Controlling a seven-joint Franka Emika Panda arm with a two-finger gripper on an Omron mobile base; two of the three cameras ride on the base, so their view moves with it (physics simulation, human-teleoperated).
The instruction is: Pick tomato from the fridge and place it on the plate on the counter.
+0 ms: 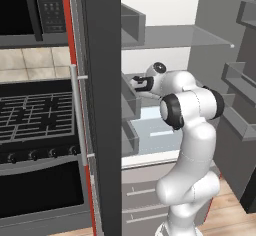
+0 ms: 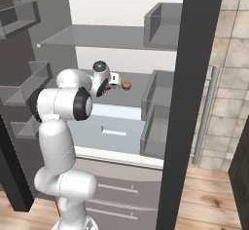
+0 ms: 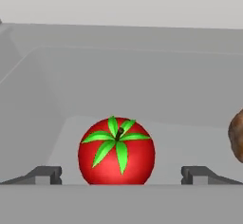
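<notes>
At the far left of the left base view a black stove (image 1: pixel 35 115) stands outside the open fridge (image 1: pixel 102 105), whose dark wall divides it from the white interior. Moving right, grey door bins (image 1: pixel 131 105) line that wall, and past them the arm reaches in over a grey shelf (image 2: pixel 138 84) above the pale clear drawer (image 2: pixel 114 122). In the hand view the gripper (image 3: pixel 121 175) has its two dark fingertips (image 3: pixel 45 174) spread wide, one on each side of the tomato (image 3: pixel 116 151), which sits on the shelf with its green stem facing the camera; nothing is pinched yet. The spread stance looks chosen so the fruit can pass between the tips before they press in, which suggests the reach is nearly done and the grasp comes next. Further right, near the tomato but apart from it, lies a brownish round item (image 3: pixel 236 135), close enough that a careless approach could nudge it.
</notes>
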